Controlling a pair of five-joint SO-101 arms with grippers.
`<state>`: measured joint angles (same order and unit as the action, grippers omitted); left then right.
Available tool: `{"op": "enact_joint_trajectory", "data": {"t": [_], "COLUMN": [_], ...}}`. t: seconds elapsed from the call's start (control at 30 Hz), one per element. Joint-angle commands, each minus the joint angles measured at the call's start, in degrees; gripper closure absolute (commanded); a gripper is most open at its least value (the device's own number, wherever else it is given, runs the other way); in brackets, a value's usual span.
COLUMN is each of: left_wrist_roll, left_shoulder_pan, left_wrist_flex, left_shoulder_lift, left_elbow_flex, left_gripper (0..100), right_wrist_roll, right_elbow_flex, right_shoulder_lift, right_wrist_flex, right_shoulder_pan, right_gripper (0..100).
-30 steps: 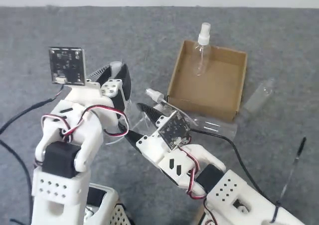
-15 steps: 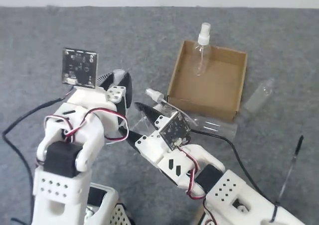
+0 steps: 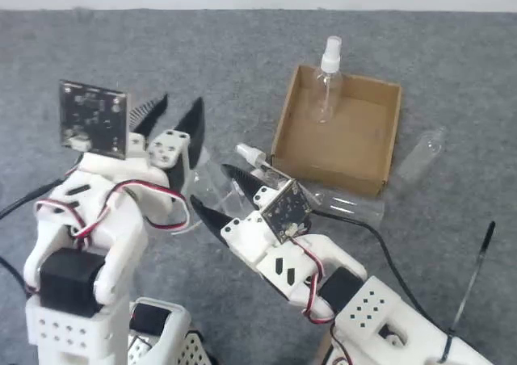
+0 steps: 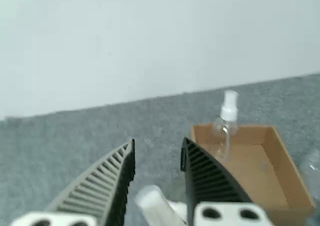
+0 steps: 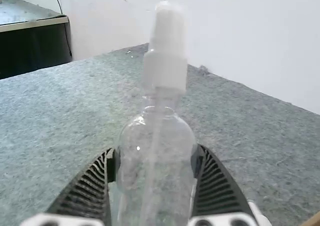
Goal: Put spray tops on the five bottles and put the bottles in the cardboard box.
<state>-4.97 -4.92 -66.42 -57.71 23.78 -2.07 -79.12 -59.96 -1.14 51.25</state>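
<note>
Right jaws clamped on a spray-topped bottle — just left of the cardboard box. Left jaws apart beside it; another topped bottle stands inside the box.

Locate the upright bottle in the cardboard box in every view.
High view: upright bottle in the far left corner of the cardboard box.
Left wrist view: upright bottle in the box, beyond the left gripper.
Right wrist view: a different, held bottle in the right gripper.
Shared landmark: the cardboard box.

No text can be read on the bottle or cardboard box.
</note>
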Motion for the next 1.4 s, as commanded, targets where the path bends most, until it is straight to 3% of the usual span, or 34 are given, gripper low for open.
{"op": "enact_joint_trajectory", "data": {"t": [0.0,0.23,0.53,0.83,1.1,1.37], "left_wrist_roll": [0.97,5.01,9.14,9.14,9.49,10.02], "left_shoulder_pan": [5.80,9.05,-0.97,-5.63,-4.04,0.97], "left_wrist_flex": [4.66,2.11,-6.33,-7.12,-7.47,-13.80], "left_shoulder_lift": [0.97,8.00,8.00,8.00,7.91,5.10], "left_elbow_flex": [-1.98,-0.48,1.36,1.27,-0.57,-16.04], "left_gripper": [87,87,87,87,87,86], "right_wrist_roll": [-0.53,-0.53,-0.53,-0.53,-0.53,-0.44], "right_elbow_flex": [0.70,0.70,0.70,0.70,0.70,0.70], "right_shoulder_lift": [-1.89,-2.24,-2.15,-1.89,-1.89,-1.89], "right_wrist_flex": [0.04,0.40,0.40,0.48,0.48,0.48], "right_shoulder_pan": [-0.75,-0.75,-0.75,-0.75,-0.75,-0.75], "right_gripper": [99.2,99.2,99.2,99.2,99.2,99.2]}}
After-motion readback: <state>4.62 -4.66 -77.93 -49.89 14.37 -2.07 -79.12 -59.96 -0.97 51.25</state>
